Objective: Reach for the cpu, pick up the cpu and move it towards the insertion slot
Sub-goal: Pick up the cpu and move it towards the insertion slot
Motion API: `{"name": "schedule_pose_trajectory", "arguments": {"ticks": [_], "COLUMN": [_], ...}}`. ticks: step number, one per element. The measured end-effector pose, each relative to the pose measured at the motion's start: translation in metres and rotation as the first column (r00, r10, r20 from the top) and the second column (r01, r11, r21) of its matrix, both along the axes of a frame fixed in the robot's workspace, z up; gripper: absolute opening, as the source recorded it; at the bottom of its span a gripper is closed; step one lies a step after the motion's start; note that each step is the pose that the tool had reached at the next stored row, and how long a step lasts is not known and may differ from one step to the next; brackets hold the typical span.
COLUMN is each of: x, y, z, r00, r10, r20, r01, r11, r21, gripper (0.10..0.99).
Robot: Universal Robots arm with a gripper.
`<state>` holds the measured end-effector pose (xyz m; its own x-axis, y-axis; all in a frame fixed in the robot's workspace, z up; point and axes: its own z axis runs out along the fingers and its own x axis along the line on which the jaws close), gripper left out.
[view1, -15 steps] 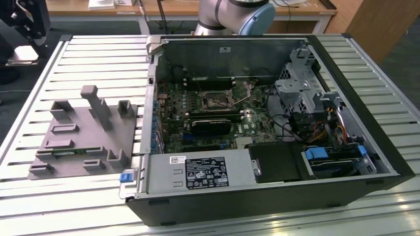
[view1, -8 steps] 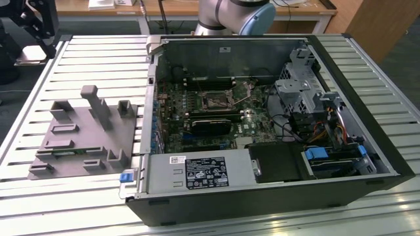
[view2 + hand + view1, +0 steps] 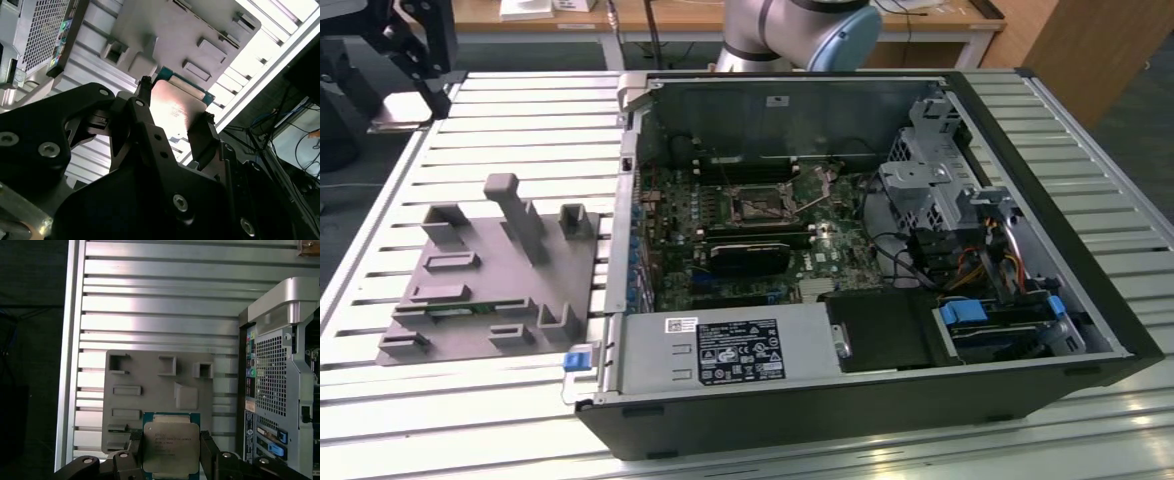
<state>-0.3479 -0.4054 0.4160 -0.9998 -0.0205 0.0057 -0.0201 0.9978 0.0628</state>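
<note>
insertion slot (image 3: pixel 757 205) inside computer case (image 3: pixel 881 425)

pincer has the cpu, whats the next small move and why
Probably carry it level toward the computer case. The pincer is shut on the cpu, which hangs over the grey fixture, while the insertion slot lies inside the case, past its wall.
</note>
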Motion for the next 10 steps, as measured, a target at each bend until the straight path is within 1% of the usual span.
{"name": "schedule_pose_trajectory", "arguments": {"ticks": [10], "x": [0.0240], "y": [0.0000], "z": [0.0000], "r00": [1.0000], "r10": [0.000], "r20": [0.0000], "r01": [0.000], "r11": [1.0000], "r21": [0.000], "gripper": [0.541]}}
